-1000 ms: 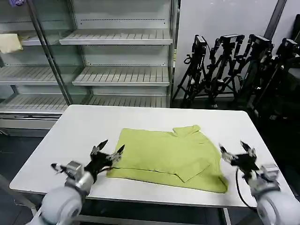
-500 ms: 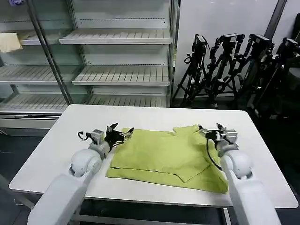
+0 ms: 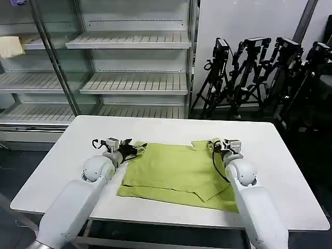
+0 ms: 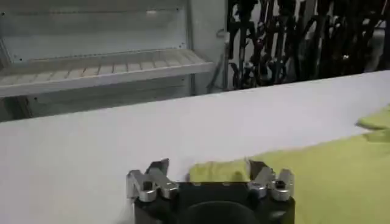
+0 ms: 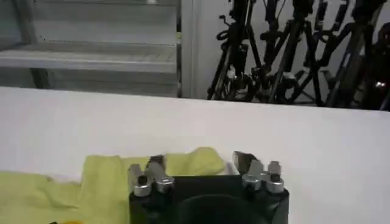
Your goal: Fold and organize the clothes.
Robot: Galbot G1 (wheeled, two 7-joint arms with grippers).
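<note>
Both pincers moved fwd onto T-shirt [image 3: 179, 168] far corners, left pincer [image 3: 137, 149] & right pincer [image 3: 213, 146] spread wide, holding nothing

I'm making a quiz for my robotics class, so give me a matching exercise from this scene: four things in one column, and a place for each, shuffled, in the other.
Things:
1. T-shirt
2. left gripper
3. right gripper
4. tripods

Places:
A. on the floor behind the table
B. at the shirt's far right corner
C. flat on the table
D. at the shirt's far left corner

Pairs: 1-C, 2-D, 3-B, 4-A
</note>
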